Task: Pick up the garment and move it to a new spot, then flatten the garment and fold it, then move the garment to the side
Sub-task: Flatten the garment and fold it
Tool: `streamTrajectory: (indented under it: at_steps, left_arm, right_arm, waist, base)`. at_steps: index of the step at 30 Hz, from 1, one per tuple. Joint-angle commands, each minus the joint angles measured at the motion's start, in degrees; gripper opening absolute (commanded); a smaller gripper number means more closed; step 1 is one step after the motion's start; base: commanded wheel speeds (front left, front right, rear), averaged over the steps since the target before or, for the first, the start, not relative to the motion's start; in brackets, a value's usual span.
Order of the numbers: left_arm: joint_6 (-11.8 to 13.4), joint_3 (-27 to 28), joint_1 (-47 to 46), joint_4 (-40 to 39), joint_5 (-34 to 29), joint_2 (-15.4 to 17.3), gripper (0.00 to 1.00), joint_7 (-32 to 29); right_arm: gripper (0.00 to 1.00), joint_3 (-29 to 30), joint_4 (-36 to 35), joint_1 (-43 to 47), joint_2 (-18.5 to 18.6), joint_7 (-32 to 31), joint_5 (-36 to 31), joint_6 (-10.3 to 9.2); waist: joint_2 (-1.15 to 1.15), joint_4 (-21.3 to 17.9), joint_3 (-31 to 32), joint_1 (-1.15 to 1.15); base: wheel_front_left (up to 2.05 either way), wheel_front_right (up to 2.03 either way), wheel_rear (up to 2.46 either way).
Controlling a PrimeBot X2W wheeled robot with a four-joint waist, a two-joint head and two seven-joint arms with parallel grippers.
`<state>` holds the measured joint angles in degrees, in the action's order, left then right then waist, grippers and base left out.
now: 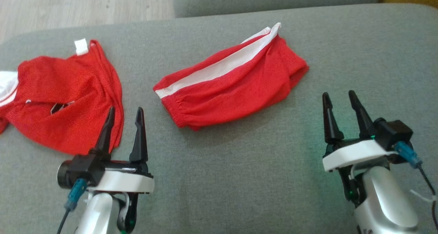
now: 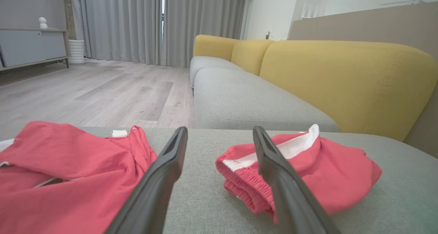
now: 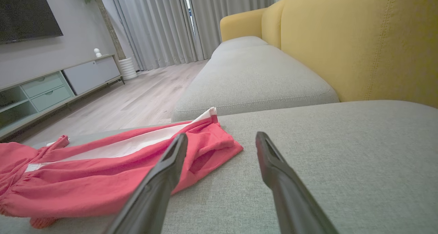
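Red shorts with a white side stripe [image 1: 232,81] lie folded in the middle of the grey sofa seat [image 1: 239,179]; they also appear as the shorts [image 2: 308,169] and the shorts [image 3: 113,172] in the wrist views. A second red garment [image 1: 65,93] with a white tag lies crumpled at the left, also seen as the red garment [image 2: 65,179]. My left gripper [image 1: 125,112] is open at the lower left, fingertips over that garment's near edge. My right gripper [image 1: 338,97] is open at the lower right, just right of the shorts, holding nothing.
A second grey seat cushion [image 2: 246,100] and the yellow backrest [image 3: 359,39] lie beyond. Wooden floor [image 2: 102,90] runs past the seat's far edge, with curtains and a low cabinet [image 3: 51,87] farther off. Bare grey seat fabric spreads to the right and front.
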<state>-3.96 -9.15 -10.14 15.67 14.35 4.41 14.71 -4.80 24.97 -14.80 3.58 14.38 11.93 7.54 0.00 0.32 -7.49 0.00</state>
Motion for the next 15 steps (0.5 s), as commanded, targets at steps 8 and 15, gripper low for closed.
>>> streamTrajectory:
  at_steps: [8, 15]
  left_arm:
    - [-1.9, 1.4, -5.9, -1.5, -1.9, -0.9, 1.0, 0.3]
    - [-2.7, -0.1, -8.6, -0.4, -1.8, -1.4, 1.0, 0.3]
  right_arm:
    - [1.0, 4.8, 3.2, -10.1, -0.7, -8.8, 6.6, -0.05]
    - [1.0, 12.6, 15.9, -21.0, -0.7, -14.8, 13.6, -0.05]
  waist:
    - [0.0, 5.3, -6.9, 0.0]
    - [0.0, 9.6, -10.4, 0.0]
  base:
    - [0.0, 0.0, 0.0]
    - [0.0, 0.0, 0.0]
